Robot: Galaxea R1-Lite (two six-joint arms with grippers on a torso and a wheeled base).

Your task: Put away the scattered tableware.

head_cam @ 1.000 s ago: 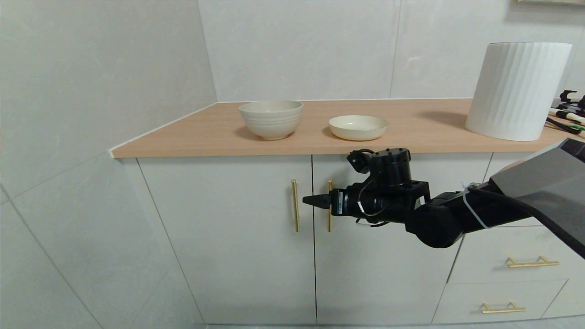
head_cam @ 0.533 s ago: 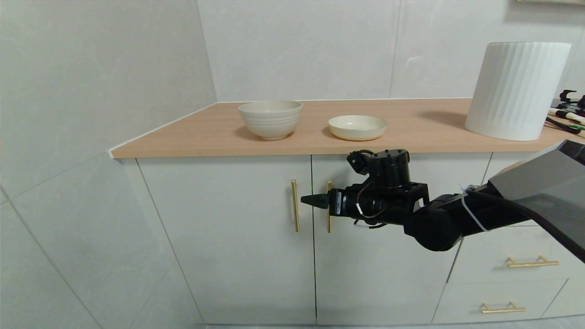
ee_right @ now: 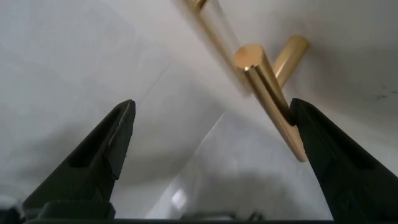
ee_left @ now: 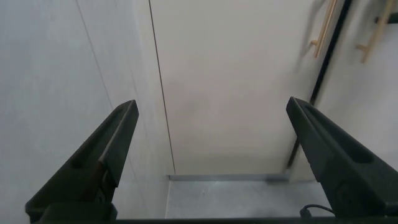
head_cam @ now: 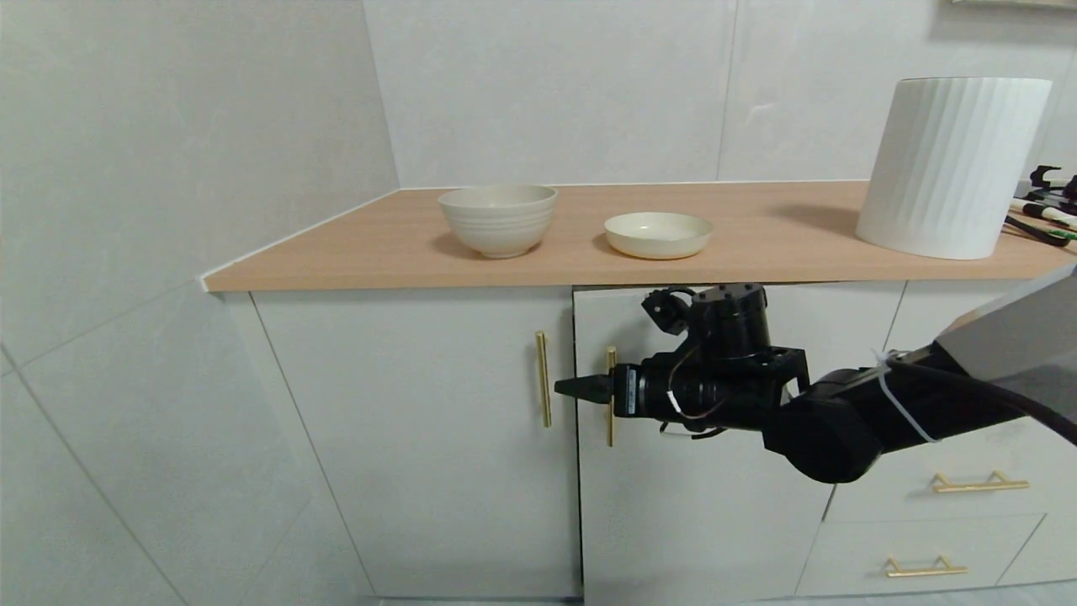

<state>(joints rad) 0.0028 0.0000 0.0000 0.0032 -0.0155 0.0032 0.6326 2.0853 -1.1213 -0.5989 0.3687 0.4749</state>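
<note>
Now, right claw (head_cam: 580, 387): fingers (ee_right: 99, 162) spread wide, holding nothing; the gold handle (head_cam: 611, 396) of the right cabinet door (head_cam: 673, 505) stands between them, closer to one finger.
Left claw (ee_left: 211, 109): also spread wide and empty, facing the foot of the cabinet.
Right cabinet door: its top edge stands slightly out from the frame, so I judge it just ajar; the step in hand looks like opening the cupboard.
Bowl (head_cam: 498, 219): upright on the surface (head_cam: 379, 252), above my right claw and off to the left of its tips.
Dish (head_cam: 659, 234): on the same surface, almost straight above my right claw, near the front edge, well apart from the bowl.
Bowl handling: looks like glazed ceramic, so probably stiff, smooth, fairly heavy and breakable; I would pinch the rim on the side nearest me, one finger inside and one outside.
Dish handling: shallow and likely lighter, also slippery; its low rim leaves little to hold, so I would take the front lip and keep it level.
Risk: a glazed rim may slide from my grip, and a knock against the door edge could chip it.
</note>
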